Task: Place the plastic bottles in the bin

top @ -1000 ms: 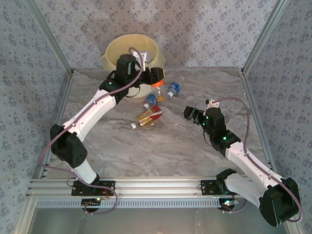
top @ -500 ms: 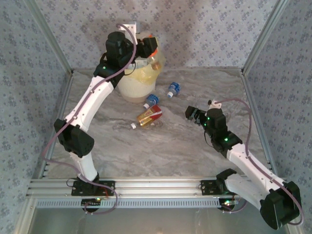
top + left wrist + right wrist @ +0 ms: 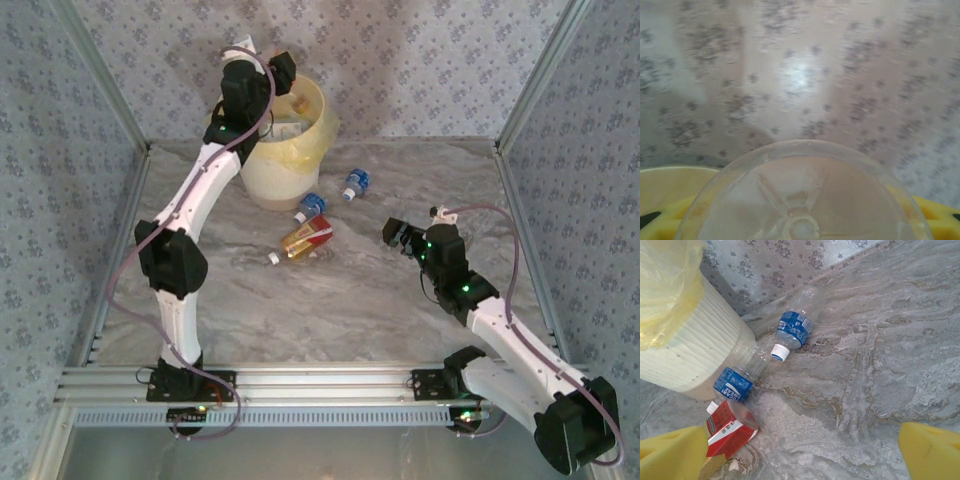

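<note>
My left gripper point(image 3: 281, 72) is raised over the far rim of the cream-yellow bin point(image 3: 262, 170). It is shut on a clear plastic bottle point(image 3: 800, 195), whose round base faces the left wrist camera between the yellow fingers point(image 3: 662, 200). Three bottles lie on the table in front of the bin: a blue-labelled one point(image 3: 355, 185) point(image 3: 795, 326), a second blue-labelled one point(image 3: 310, 205) point(image 3: 734, 383), and a red-and-gold one point(image 3: 305, 238) point(image 3: 727, 432). My right gripper point(image 3: 395, 236) point(image 3: 800, 455) hangs open to their right, above bare table.
The bin's yellowish bag point(image 3: 665, 290) hangs over its ribbed wall point(image 3: 695, 355). Patterned walls enclose the marbled table point(image 3: 330, 300) at the back and both sides. Metal rails point(image 3: 320, 385) run along the near edge.
The left arm has lifted its bottle from in front of the bin to above the bin's far rim. The right arm has barely moved.
</note>
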{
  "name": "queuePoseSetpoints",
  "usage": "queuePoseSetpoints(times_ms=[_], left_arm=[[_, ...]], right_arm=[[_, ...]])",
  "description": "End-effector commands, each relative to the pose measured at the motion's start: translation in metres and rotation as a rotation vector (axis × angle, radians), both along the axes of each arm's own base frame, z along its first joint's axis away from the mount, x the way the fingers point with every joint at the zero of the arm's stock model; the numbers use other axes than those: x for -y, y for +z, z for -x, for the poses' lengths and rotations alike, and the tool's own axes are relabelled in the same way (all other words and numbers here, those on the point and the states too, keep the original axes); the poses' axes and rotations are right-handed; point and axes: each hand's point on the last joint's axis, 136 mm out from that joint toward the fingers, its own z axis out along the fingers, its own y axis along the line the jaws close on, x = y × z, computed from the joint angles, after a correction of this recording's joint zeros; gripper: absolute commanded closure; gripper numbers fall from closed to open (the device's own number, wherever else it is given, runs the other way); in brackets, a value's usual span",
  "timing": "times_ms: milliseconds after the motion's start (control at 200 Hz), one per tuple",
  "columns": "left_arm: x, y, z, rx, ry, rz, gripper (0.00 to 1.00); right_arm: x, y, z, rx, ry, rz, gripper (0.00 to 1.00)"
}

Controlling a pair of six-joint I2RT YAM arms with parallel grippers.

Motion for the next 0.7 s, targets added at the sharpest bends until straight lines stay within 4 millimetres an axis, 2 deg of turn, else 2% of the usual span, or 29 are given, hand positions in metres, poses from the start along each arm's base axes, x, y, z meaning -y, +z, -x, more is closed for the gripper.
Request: queuePoseSetpoints(times_ms=[0, 100, 155, 250, 355, 530, 695], left_arm=[[-0.024, 0.014, -0.011, 0.027, 0.137, 0.144, 0.53], [-0.035, 0.002, -0.027, 0.003, 0.205, 0.188, 0.51], [-0.039, -0.007, -0.036, -0.033, 0.240, 0.207, 0.47], [-0.038, -0.018, -0.041, -0.132, 0.258, 0.219, 0.22], [-0.040, -0.016, -0.028, -0.188, 0.287, 0.192, 0.03], [-0.045, -0.003, -0.007, -0.209, 0.296, 0.155, 0.02], [-0.042, 0.015, 0.009, -0.181, 0.294, 0.098, 0.02]], right_arm=[[0.009, 0.000, -0.002, 0.017, -0.048, -0.005, 0.00], [0.010, -0.001, -0.003, 0.015, -0.055, -0.003, 0.00], [0.010, -0.002, -0.004, 0.013, -0.056, -0.002, 0.00], [0.010, -0.003, -0.005, 0.009, -0.055, -0.001, 0.00], [0.010, -0.005, -0.005, 0.005, -0.056, 0.000, 0.00], [0.010, -0.005, -0.006, 0.003, -0.053, -0.001, 0.00], [0.011, -0.007, -0.004, -0.005, -0.053, 0.002, 0.00]])
